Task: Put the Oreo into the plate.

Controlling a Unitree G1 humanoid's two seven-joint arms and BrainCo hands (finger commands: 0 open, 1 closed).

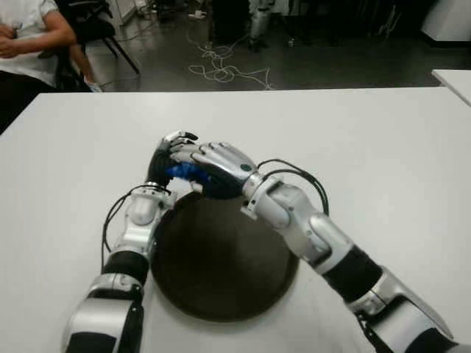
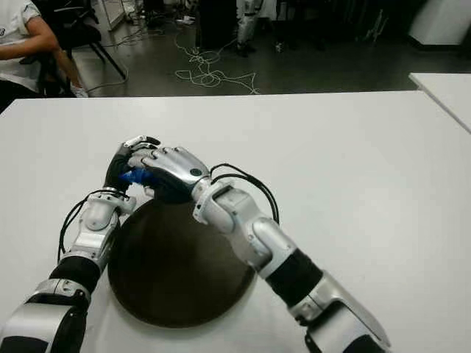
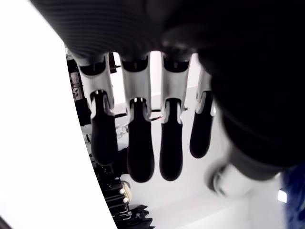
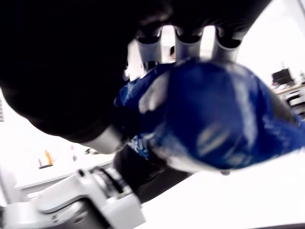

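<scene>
White surface (image 1: 353,132) carrying a dark round plate (image 1: 221,272) near the front edge. Just above the plate's far rim, two robot hands meeting. Right robot hand (image 1: 213,168) reaching in from the plate's right side, fingers curled and clamped on the blue Oreo packet (image 4: 209,119), which fills the right wrist view and pokes out as a blue patch (image 1: 184,173) toward the left hand, just beyond the plate's far edge. Left robot hand (image 1: 168,158) rising from the plate's left side, right beside the packet; its four dark fingertips (image 3: 138,152) hanging side by side and straight in the left wrist view, gripping nothing, with a sliver of blue at that view's edge. Whether the left hand touches the packet cannot be told. Well beyond the plate, past the surface's far edge, a seated person (image 1: 29,37) in a white top, and loose cables (image 1: 221,70) on the dark floor.
</scene>
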